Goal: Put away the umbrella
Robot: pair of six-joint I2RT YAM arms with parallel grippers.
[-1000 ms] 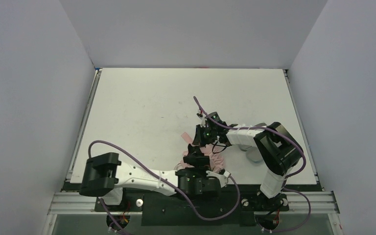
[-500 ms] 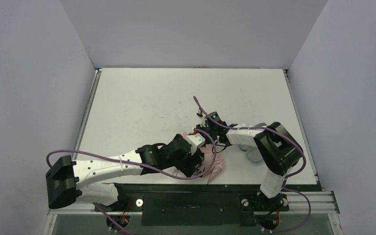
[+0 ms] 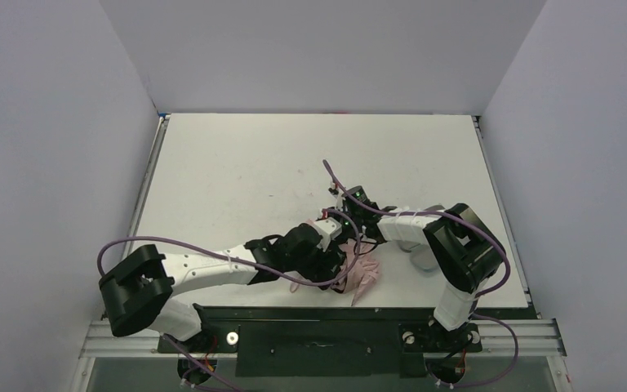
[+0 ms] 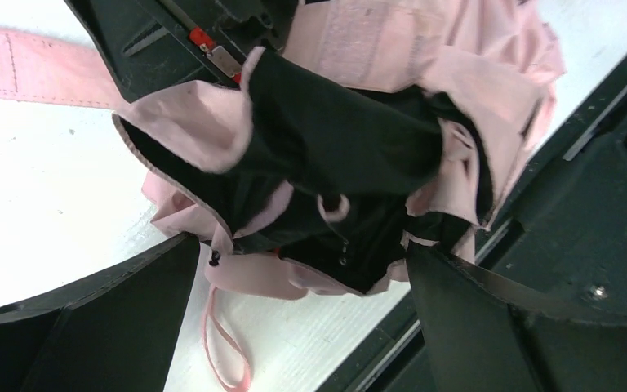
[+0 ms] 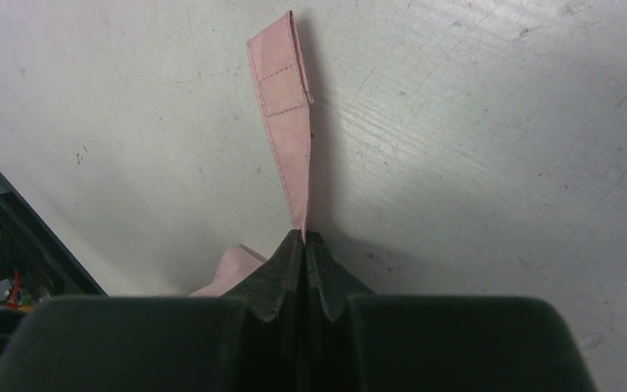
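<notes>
Umbrella [image 3: 361,273] lay crumpled on the table [image 3: 237,180] near its front edge. On its left, the left gripper [image 4: 298,257] stood spread wide, straddling the pink canopy. On its right, the right gripper [image 5: 304,238] was clenched on the closure strap [image 5: 284,122].

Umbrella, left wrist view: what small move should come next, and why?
Probably close the left tool on the umbrella. Its open jaws straddle the bunched fabric, while the right tool is shut on the strap. Holding the bundle would likely let the strap be wrapped around it.
</notes>
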